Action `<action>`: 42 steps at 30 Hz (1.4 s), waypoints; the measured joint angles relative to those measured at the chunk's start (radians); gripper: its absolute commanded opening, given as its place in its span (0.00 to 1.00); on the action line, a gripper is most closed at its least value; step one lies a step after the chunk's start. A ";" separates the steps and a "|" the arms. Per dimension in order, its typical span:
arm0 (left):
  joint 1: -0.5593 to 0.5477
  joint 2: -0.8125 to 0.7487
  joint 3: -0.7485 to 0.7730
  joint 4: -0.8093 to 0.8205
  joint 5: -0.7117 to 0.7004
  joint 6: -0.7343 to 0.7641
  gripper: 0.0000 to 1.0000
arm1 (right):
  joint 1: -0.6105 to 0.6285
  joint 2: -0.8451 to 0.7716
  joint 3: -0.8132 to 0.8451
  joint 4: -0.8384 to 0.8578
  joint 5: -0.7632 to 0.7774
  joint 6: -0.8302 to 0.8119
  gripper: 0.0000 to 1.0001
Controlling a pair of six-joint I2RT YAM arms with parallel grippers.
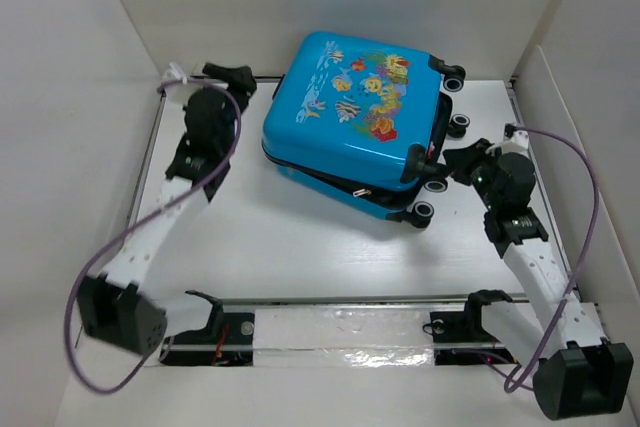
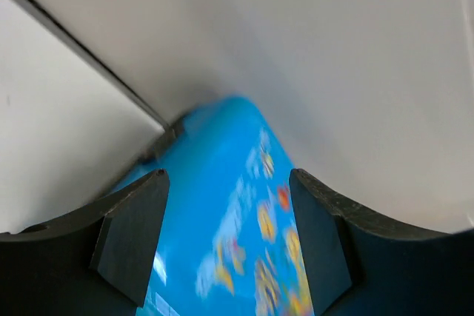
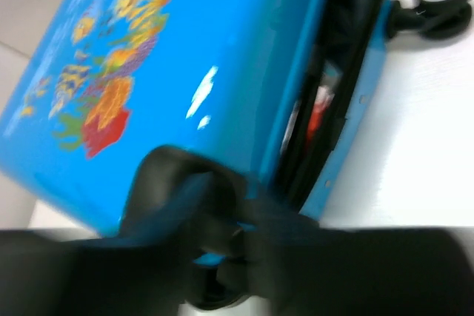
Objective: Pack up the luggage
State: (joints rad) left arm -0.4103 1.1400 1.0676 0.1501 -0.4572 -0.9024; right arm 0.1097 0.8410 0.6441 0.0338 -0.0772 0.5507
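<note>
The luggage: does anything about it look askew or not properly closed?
Yes. The luggage is not shut: its upper shell sits skewed over the lower one, and along the wheel side the two halves gape, showing dark lining and something red inside. Nothing looks spilled or damaged.

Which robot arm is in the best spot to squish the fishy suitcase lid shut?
Probably the right. The right gripper sits at the luggage's gaping wheel-side edge. The left gripper hangs open beside the far corner, away from the gap.
</note>
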 measured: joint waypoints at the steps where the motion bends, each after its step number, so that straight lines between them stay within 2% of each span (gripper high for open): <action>1: 0.060 0.077 0.068 0.019 0.043 0.011 0.63 | -0.020 0.011 0.004 0.005 0.000 0.010 0.13; 3: 0.153 0.240 0.177 0.042 0.114 0.040 0.63 | -0.068 0.029 0.010 0.008 0.003 0.022 0.13; 6: 0.236 0.469 0.298 0.018 0.185 0.092 0.63 | -0.127 0.061 0.011 0.029 0.012 0.023 0.12; 12: 0.301 0.859 0.487 -0.051 0.376 0.159 0.62 | -0.217 0.290 0.034 0.101 0.008 0.034 0.14; 16: 0.298 1.004 0.544 -0.065 0.478 0.171 0.62 | -0.223 0.507 0.116 0.116 -0.006 0.039 0.14; 20: 0.286 1.077 0.605 -0.059 0.554 0.174 0.62 | -0.186 0.699 0.223 0.132 -0.009 0.042 0.15; 22: 0.278 1.079 0.606 -0.048 0.578 0.173 0.60 | -0.156 0.776 0.278 0.132 -0.009 0.043 0.15; 24: 0.270 1.072 0.575 0.029 0.602 0.168 0.59 | -0.130 0.841 0.335 0.126 -0.004 0.039 0.15; 26: 0.266 1.027 0.442 0.162 0.609 0.135 0.57 | -0.121 0.891 0.383 0.114 0.021 0.029 0.16; 29: 0.259 0.895 0.130 0.336 0.578 0.068 0.56 | -0.116 0.950 0.444 0.089 0.044 0.008 0.16; 31: 0.249 0.802 -0.045 0.429 0.527 0.025 0.56 | -0.107 0.966 0.473 0.072 0.061 -0.017 0.16; 35: 0.179 0.621 -0.263 0.498 0.368 0.031 0.56 | -0.078 0.988 0.532 0.032 0.103 -0.095 0.16; 42: -0.035 0.357 -0.467 0.430 0.068 0.141 0.56 | -0.052 1.023 0.660 -0.062 0.163 -0.252 0.20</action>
State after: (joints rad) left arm -0.4458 1.4971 0.6003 0.5797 -0.3893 -0.7616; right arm 0.0574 1.8637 1.3041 -0.0284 0.0860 0.2989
